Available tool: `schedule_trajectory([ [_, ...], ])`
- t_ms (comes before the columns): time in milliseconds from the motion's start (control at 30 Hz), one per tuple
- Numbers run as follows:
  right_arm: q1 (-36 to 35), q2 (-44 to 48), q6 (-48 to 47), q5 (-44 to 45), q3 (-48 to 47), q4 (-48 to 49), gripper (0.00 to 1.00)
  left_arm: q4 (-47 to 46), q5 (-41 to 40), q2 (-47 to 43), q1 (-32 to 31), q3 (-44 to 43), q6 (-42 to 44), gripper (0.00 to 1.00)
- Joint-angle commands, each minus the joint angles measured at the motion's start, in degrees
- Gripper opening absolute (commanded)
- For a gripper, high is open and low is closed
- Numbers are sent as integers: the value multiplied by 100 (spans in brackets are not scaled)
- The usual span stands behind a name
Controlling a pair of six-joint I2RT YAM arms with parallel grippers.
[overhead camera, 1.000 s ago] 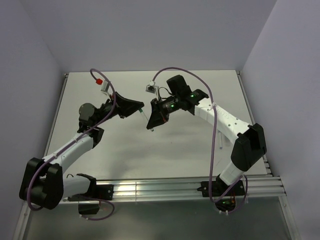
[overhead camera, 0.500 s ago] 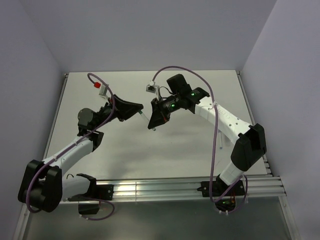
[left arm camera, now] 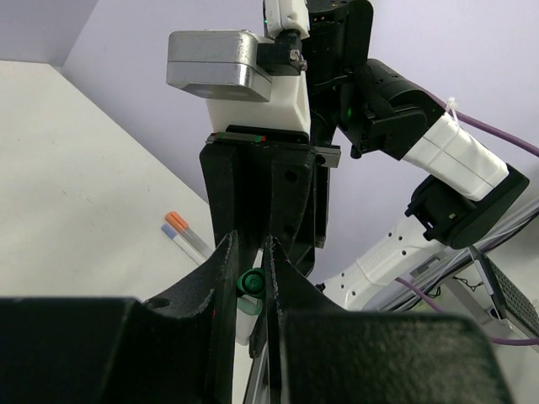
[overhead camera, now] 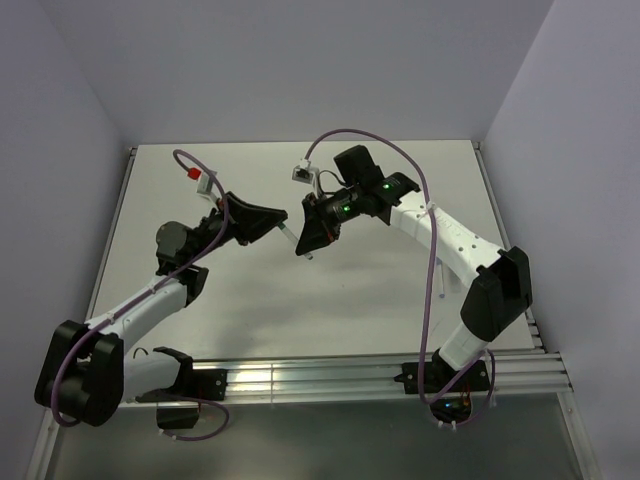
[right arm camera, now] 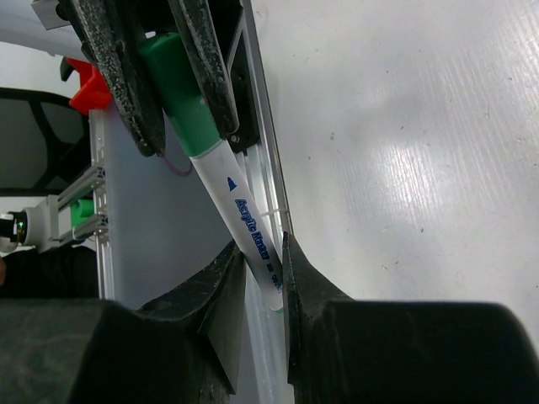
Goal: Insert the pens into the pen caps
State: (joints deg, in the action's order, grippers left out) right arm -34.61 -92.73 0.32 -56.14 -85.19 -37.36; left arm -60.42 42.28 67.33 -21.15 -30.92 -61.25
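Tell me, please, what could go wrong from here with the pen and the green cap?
1. The right tool pinches the pen near its tail only, so a push into the green cap might tilt or slide it.
2. The left tool holds the small cap between its fingers; off-axis pressure could pop it loose, and both are held above the table.

From above and behind, you overlook the pale grey table (overhead camera: pixel 350 300). Wrist views, close behind the left gripper (left arm camera: pixel 250 252) and right gripper (right arm camera: pixel 263 252), face each other, sharing the white stick pen (right arm camera: pixel 244 215) and dark green plastic cap (right arm camera: pixel 177 76).
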Motion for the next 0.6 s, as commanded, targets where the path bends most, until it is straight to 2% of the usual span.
schedule_trajectory([
  [0, 376, 79, 425, 692, -895, 3051, 0, 882, 2838, 43, -926, 280, -326, 0],
  [167, 359, 211, 522, 517, -622, 3068, 0, 1278, 2776, 166, -637, 16, -115, 0],
  [400, 332, 396, 487, 516, -227, 3051, 0, 1567, 3462, 579, -452, -599, 113, 0],
  [500, 332, 387, 461, 578, -226, 3051, 0, 3258, 3603, 606, -452, -932, 1078, 0],
  [567, 332, 378, 460, 587, -226, 3051, 0, 3746, 3481, 466, -452, -1030, 1712, 0],
])
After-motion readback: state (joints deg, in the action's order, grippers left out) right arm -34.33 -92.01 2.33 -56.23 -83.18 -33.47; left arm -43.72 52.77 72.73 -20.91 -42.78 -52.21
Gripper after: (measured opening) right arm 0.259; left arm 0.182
